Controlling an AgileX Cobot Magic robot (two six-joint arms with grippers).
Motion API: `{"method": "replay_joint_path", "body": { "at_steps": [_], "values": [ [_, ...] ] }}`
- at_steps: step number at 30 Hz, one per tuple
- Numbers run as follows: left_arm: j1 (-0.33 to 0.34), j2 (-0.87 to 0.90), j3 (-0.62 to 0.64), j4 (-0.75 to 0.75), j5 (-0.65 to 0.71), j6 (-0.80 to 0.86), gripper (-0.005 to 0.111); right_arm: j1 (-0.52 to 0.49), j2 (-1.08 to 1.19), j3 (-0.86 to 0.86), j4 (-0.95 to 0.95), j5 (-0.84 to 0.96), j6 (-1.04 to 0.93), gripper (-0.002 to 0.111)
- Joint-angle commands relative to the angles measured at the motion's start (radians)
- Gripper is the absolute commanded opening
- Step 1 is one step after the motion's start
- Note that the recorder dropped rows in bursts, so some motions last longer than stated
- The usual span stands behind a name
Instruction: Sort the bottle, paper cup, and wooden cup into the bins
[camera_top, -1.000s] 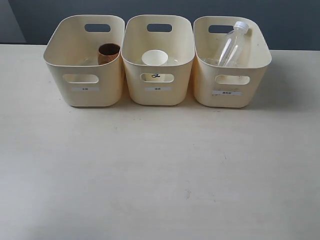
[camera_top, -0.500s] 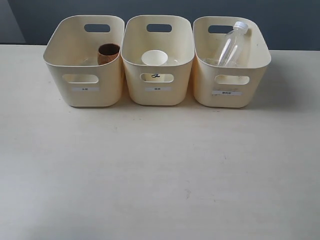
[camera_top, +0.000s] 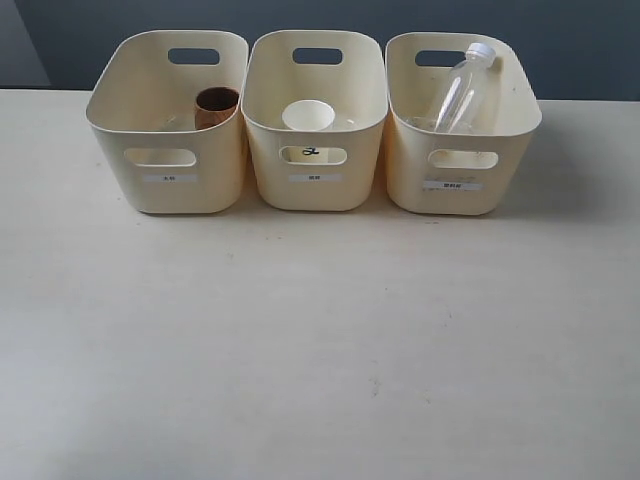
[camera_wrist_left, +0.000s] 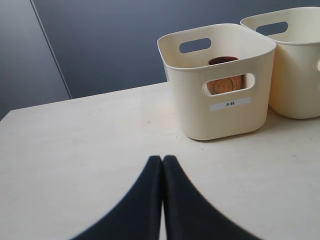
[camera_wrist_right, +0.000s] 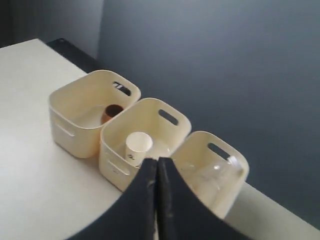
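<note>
No change since a second back, so sorting looks done. On the table (camera_top: 320, 340), three bins (camera_top: 316, 195) in a row, side by side. In the right one, bottle (camera_top: 462, 92) leaning, cap up; in the middle, paper cup (camera_top: 307, 116) upright; in the left, wooden cup (camera_top: 216, 106) upright. Pressed together and empty, well back from the bins: left claw (camera_wrist_left: 162, 159), right claw (camera_wrist_right: 157, 161). Nothing else around, nothing in the way.

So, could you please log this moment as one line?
wooden cup: left bin; paper cup: middle bin; bottle: right bin; left gripper: shut; right gripper: shut
</note>
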Motion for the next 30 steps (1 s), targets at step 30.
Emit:
{"method": "replay_joint_path", "body": {
  "at_steps": [30],
  "values": [
    [-0.004,-0.005,0.001,-0.001,0.002,-0.002,0.0,-0.936,-0.678,1.054,0.476,-1.011,-0.301,-0.001]
  ]
}}
